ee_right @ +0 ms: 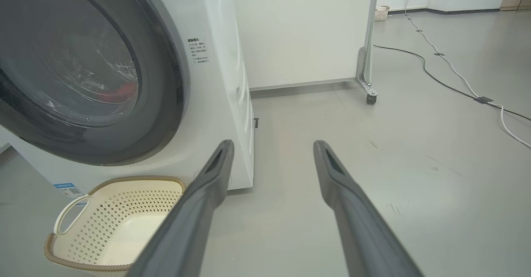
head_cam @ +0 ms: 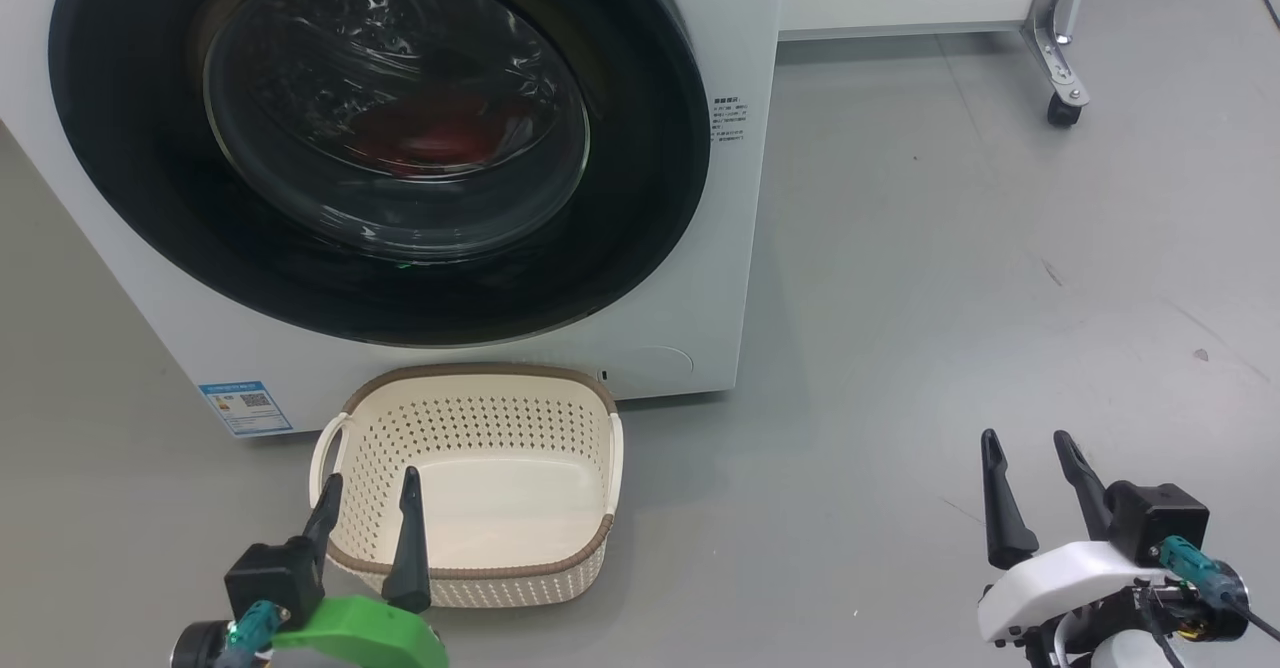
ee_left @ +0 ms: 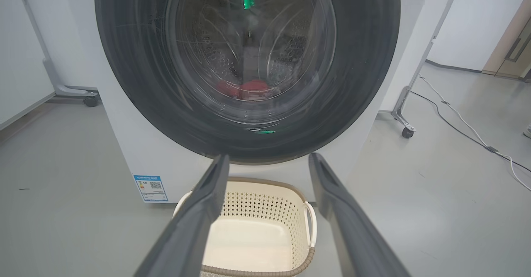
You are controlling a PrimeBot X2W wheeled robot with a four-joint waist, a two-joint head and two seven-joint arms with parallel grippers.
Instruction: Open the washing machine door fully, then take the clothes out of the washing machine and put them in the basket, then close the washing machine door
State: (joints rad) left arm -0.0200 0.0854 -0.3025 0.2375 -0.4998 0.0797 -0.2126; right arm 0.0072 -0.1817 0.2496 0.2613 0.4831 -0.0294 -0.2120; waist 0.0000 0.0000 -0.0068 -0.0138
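At seven o'clock, left tool (head_cam: 371, 475) hangs spread over the basket (head_cam: 520, 569) rim; right tool (head_cam: 1026, 436), five o'clock, gapes above floor (head_cam: 900, 348)

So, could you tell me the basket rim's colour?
Brown; the basket rim shows best in the head view.

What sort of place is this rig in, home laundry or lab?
Likely a lab or test space, not a home: the washing machine stands on a plain grey floor, beside a white partition on casters, with cables taped down.
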